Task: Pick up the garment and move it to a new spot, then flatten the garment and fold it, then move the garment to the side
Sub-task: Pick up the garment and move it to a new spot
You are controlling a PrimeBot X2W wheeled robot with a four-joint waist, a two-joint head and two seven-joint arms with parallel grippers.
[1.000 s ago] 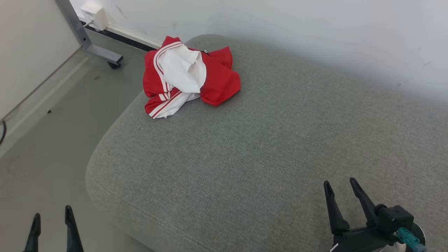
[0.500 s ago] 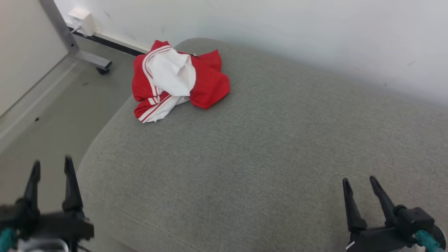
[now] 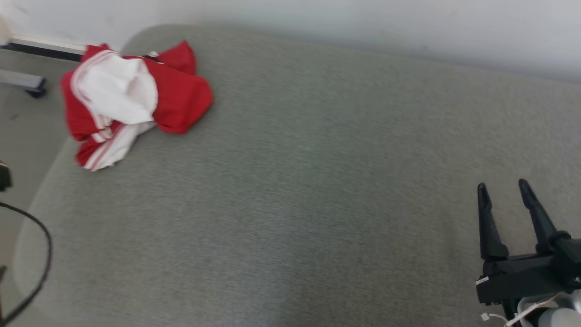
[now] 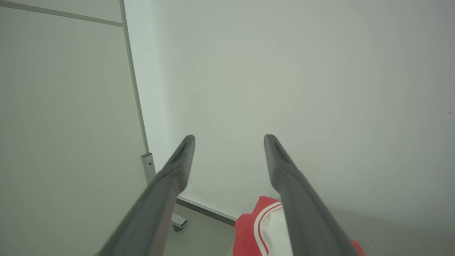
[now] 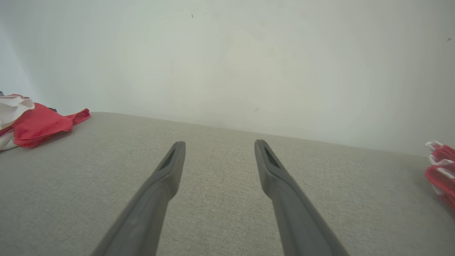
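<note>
Lighting is bright, even and diffuse, with no glare. The head view is motion-smeared throughout: the crumpled red-and-white garment and the weave of the grey fabric cushion lack crisp edges. A faint soft shadow lies under the garment's right edge. The wrist views are sharper. The plain white wall dims toward the corners. The right gripper softens near the bottom edge.

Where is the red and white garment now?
In the head view, the garment lies crumpled at the far left corner of the gray cushion, near the wall.

The grey cushion bears a crumpled red-and-white garment at its far left corner.
</note>
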